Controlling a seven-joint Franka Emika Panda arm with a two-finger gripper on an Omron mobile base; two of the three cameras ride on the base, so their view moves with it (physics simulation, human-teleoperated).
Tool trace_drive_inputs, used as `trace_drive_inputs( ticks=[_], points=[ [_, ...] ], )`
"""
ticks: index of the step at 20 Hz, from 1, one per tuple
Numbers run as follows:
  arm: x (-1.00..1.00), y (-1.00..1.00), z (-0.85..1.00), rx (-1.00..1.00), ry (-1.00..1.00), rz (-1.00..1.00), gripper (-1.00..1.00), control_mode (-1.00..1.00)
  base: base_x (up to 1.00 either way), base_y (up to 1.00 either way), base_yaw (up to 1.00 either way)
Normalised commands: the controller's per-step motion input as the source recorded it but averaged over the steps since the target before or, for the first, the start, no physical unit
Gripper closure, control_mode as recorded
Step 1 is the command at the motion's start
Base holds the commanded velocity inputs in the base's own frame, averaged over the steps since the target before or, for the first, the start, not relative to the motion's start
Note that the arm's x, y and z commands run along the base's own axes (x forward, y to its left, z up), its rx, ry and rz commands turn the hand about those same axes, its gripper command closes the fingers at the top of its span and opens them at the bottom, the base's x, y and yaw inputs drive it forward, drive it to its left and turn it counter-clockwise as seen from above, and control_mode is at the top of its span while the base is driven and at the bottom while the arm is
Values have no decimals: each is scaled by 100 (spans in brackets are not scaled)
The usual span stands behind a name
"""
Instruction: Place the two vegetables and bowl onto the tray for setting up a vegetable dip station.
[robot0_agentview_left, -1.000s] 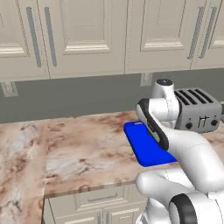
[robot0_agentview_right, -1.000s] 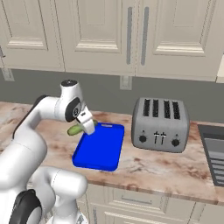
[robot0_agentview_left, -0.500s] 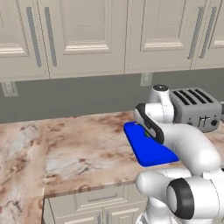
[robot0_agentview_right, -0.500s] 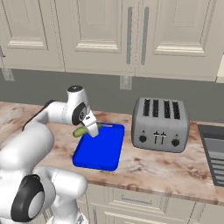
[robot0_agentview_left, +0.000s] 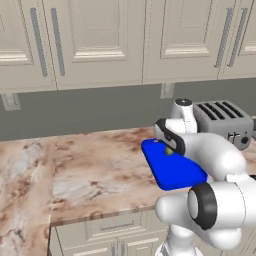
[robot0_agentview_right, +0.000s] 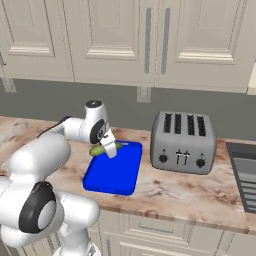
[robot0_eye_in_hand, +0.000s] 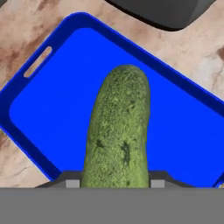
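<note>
The gripper is clamped on a green cucumber, its two fingertips pressed to the vegetable's sides at the 6 o'clock edge of the hand view; the cucumber points toward 12 o'clock there, hanging over the blue tray without any contact that can be seen; that view shows the slot handle in the tray's rim at 10 o'clock and the pebbled skin of the cucumber. The right base view shows what the hand view cannot: the gripper sits above the tray's far left corner, with the grey toaster just beside the tray at 3 o'clock; in the left base view the arm hides most of the grip and only a sliver of green shows. The tray lies flat on a brown-veined marble counter; cream cabinets hang above a grey backsplash with an outlet.
</note>
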Motion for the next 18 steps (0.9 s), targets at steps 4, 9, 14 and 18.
trace_drive_inputs(
  ticks=[4, 9, 14, 18],
  points=[
    [34, 0, -24, 14, 0, -13, 100, -100, 0, 0, 0],
    [36, 0, -28, 8, 0, -9, 100, -100, 0, 0, 0],
    [42, 0, -12, 0, 0, -3, 100, -100, 0, 0, 0],
    [34, -1, -4, 0, 0, -1, 100, -100, 0, 0, 0]
  ],
)
